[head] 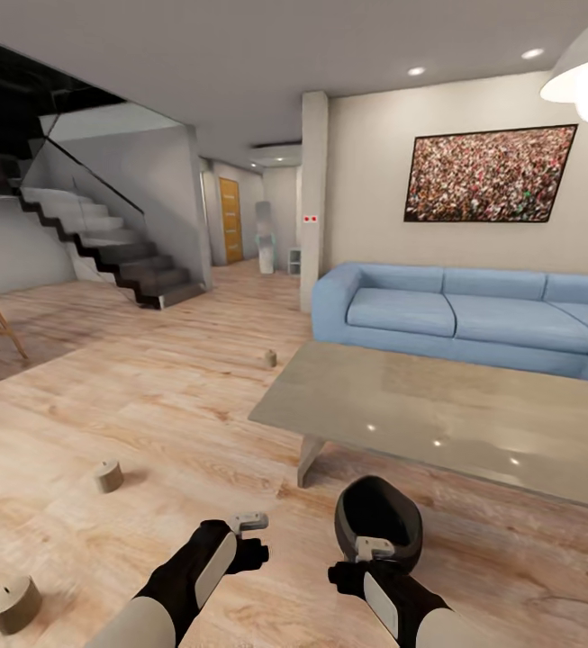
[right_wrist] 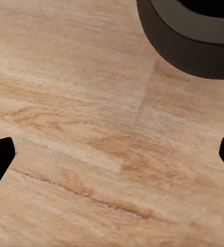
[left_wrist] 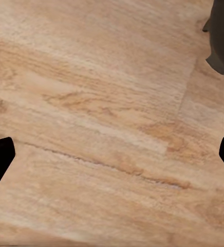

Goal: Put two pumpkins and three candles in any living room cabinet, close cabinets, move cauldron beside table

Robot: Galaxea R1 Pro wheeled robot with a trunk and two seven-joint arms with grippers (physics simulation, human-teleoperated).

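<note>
The cauldron (head: 379, 522) stands on the floor just ahead of the right gripper (right_wrist: 112, 154), near the coffee table (head: 438, 405). Both it and the left gripper (left_wrist: 112, 154) are spread, empty. Approach the rim squarely before pinching.

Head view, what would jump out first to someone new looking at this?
The black cauldron on the wood floor, beside the near corner of the glossy grey table, just ahead of the right hand. Behind the table stretches a blue sofa. Three beige candles dot the floor at left.
</note>
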